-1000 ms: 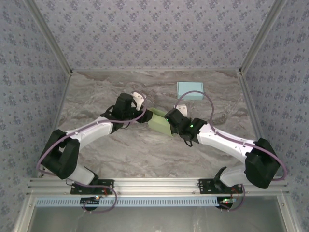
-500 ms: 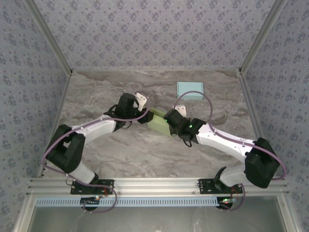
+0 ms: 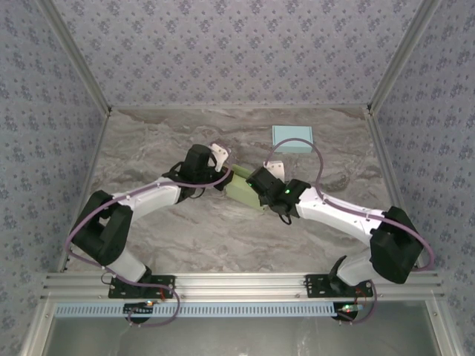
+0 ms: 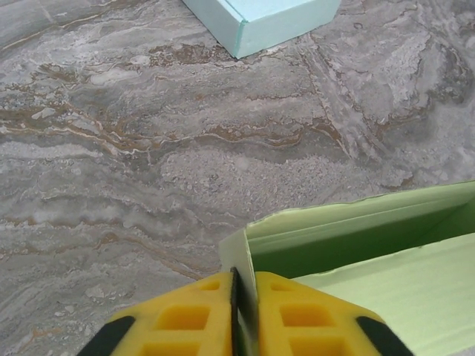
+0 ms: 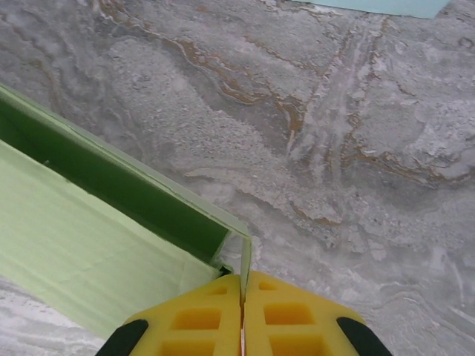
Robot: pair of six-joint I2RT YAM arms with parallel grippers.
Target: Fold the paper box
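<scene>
green box (image 4: 356,245): thin matt card, smooth, cut edges slightly rough. blue box (image 4: 260,18): same matt card. table (image 4: 148,148): marble-look, smooth, low sheen. yellow fingers (image 4: 185,326): moulded plastic, matt. rail (image 3: 237,283): bare aluminium. walls (image 3: 223,52): patterned, matt.

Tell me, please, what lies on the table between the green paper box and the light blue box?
Nothing: in the left wrist view, the marble table between the green paper box and the light blue box is bare.

Two grippers (image 4: 236,276) (image 5: 242,280), one green paper box (image 3: 239,193), one blue box (image 3: 292,139).
</scene>
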